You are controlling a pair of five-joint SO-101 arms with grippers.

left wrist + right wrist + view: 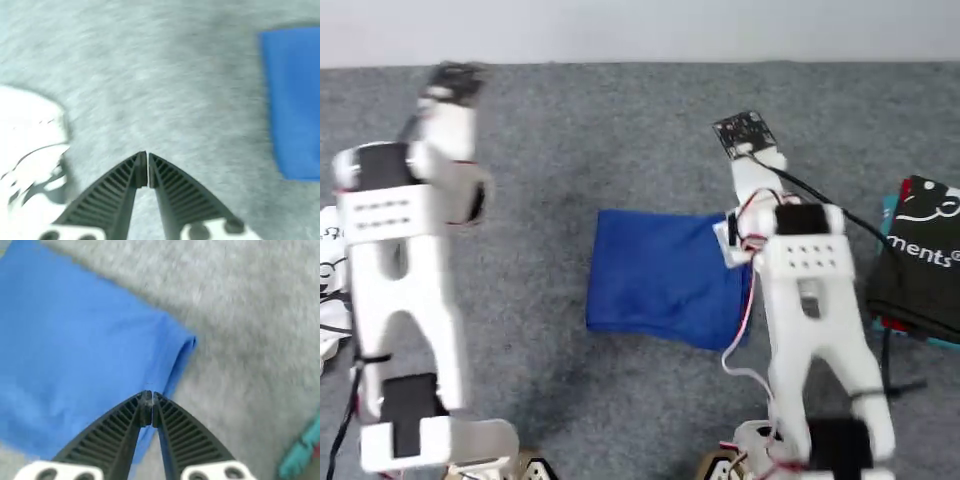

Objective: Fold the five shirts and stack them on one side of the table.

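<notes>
The folded blue shirt [660, 280] sits mid-counter, yet to join the right-edge stack [920, 275], with left end effector [147, 167] and right end effector [151, 406] clenched, seemingly empty.

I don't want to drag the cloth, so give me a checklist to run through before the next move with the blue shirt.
1. Blue shirt folded, flat mid-table: ok.
2. Right gripper above that shirt's edge, jaws shut: ok.
3. Cloth pinched in it: cannot tell.
4. Left gripper shut, empty, above bare table: ok.
5. Black shirt, the landing spot beside the right arm, uncovered: ok.
6. White shirt beside the left arm folded: cannot tell.
</notes>
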